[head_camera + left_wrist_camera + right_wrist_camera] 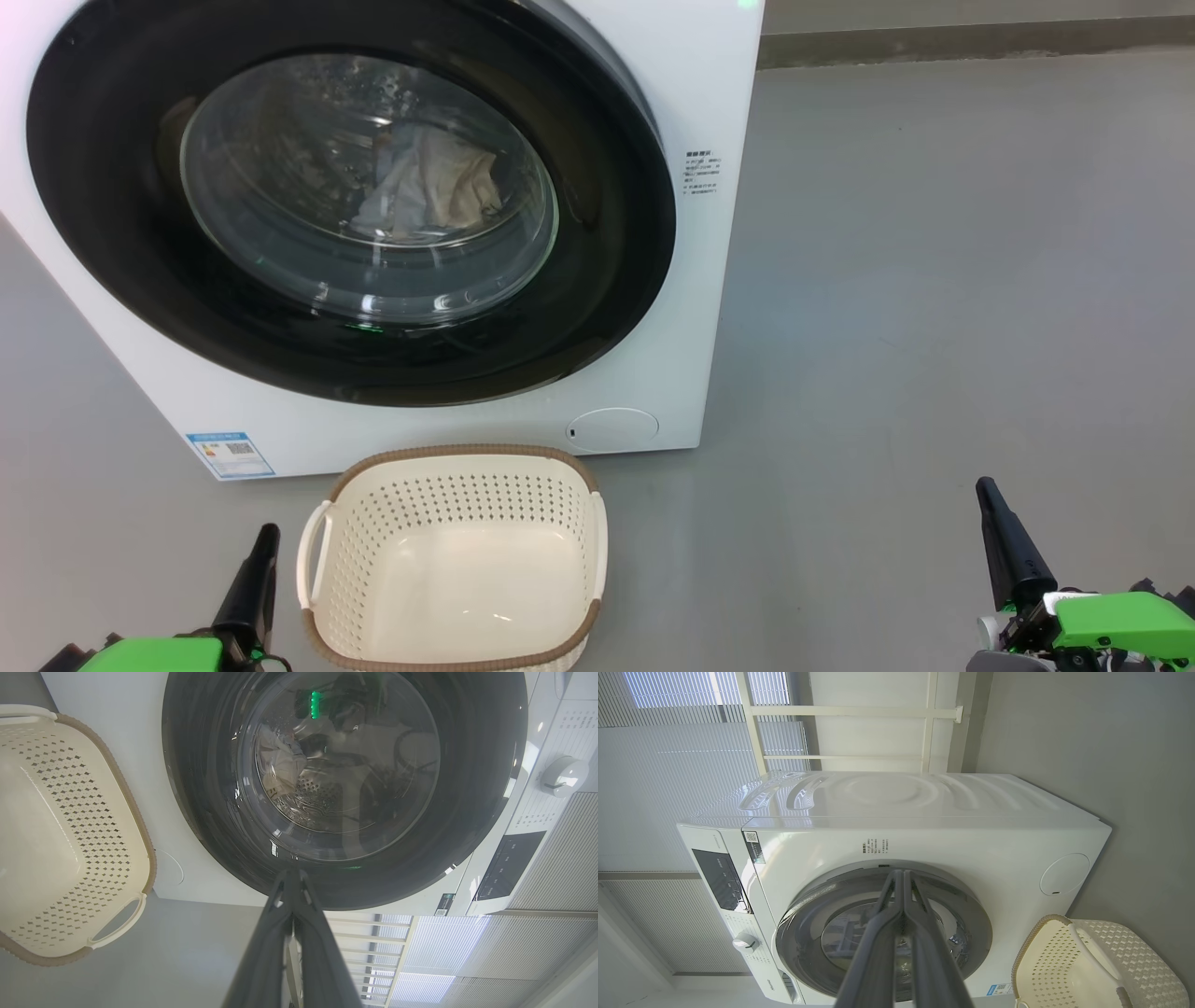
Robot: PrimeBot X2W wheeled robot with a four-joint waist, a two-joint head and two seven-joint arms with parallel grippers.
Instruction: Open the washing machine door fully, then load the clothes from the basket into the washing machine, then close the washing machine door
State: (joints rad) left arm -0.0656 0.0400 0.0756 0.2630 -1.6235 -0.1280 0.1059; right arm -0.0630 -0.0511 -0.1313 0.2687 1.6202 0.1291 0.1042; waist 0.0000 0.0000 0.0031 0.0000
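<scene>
While both claws stay out of contact, pinched shut on nothing, we're down to the door check.
Left claw (pixel 268 534) hangs low before the washing machine (pixel 695 121), and right claw (pixel 987 487) is well off past its flap (pixel 613 429) corner. The basket (pixel 448 455) sits just before the machine, bare inside. The clothes (pixel 434 182) lie in the drum (pixel 317 798) behind the washing machine door (pixel 616 243), which lies against the machine's front. Latched? We can't tell. We'd press closed tips squarely on the black rim (pixel 103 233), never the glass (pixel 280 187). Left wrist view gives drum holes and fabric, right wrist view the machine's top, and head view the basket's bare floor.
</scene>
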